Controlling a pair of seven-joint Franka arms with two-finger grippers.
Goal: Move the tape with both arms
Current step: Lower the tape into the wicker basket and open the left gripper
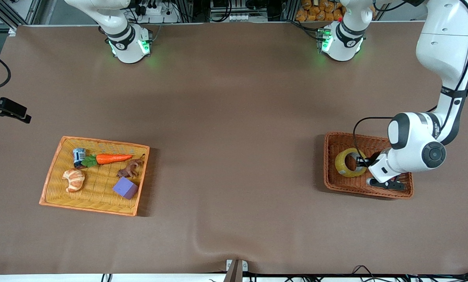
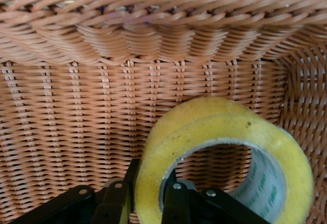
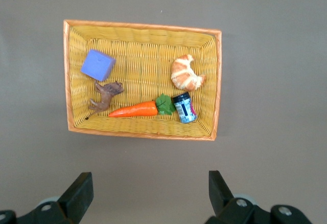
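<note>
The tape [image 1: 349, 162], a yellow roll with a grey-white core, lies flat in the brown wicker basket [image 1: 369, 192] at the left arm's end of the table. My left gripper [image 1: 362, 160] reaches down into that basket. In the left wrist view its jaws [image 2: 152, 183] are opening to let go of the tape [image 2: 225, 147], one finger against the outside of the ring wall and one inside the core. The basket's wall [image 2: 102, 106] fills the rest of that view. My right gripper [image 3: 148, 183] hangs open and holds nothing, high over bare table beside the yellow basket [image 3: 143, 25]; the front view shows it at its left edge.
The yellow basket [image 1: 53, 172] at the right arm's end holds a carrot [image 1: 112, 158], a croissant [image 1: 74, 179], a purple cube [image 1: 125, 188], a small can [image 1: 78, 156] and a brown toy animal [image 1: 130, 169]. Brown table cover lies between the two baskets.
</note>
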